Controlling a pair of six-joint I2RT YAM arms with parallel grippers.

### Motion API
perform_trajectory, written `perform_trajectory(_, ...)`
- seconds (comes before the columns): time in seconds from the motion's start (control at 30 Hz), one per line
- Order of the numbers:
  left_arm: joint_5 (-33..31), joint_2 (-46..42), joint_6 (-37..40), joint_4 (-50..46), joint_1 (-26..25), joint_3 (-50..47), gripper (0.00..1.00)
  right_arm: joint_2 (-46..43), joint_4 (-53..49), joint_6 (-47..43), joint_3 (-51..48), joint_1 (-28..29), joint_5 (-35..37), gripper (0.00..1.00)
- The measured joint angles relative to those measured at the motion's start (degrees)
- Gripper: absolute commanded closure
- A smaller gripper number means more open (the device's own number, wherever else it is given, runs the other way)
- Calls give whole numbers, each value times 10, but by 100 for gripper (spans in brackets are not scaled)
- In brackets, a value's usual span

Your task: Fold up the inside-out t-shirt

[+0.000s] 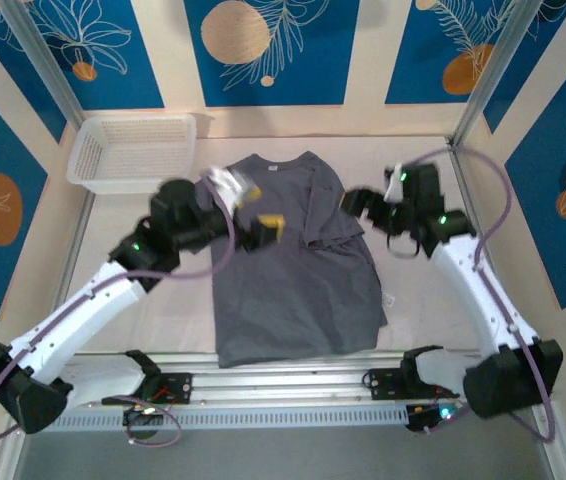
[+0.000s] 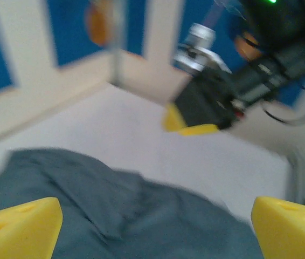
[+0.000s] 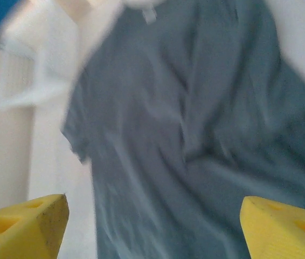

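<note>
left gripper (image 1: 253, 208): jaws apart, empty, arm bent inward over t-shirt (image 1: 293, 285) | right gripper (image 1: 363, 205): jaws apart, empty, seemingly just beside it (blurred)

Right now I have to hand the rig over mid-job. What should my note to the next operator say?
Left gripper: fingers open, empty, above the shirt's upper left.
Right gripper: fingers open, empty, by its right sleeve.
Shirt: spread flat mid-table, collar away from the arms. Basket at the far left corner.
Done: shirt laid out; no fold seen.
Left: all the folding.
</note>
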Motion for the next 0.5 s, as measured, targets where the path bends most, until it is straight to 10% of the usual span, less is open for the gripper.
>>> perform_trajectory(0.27, -106, 87, 111, -70, -237, -146, 8, 4, -118, 158, -155, 194, 92, 19)
perform_trajectory(0.5, -165, 120, 150, -45, -267, -199, 3, 84, -112, 243, -207, 295, 71, 25)
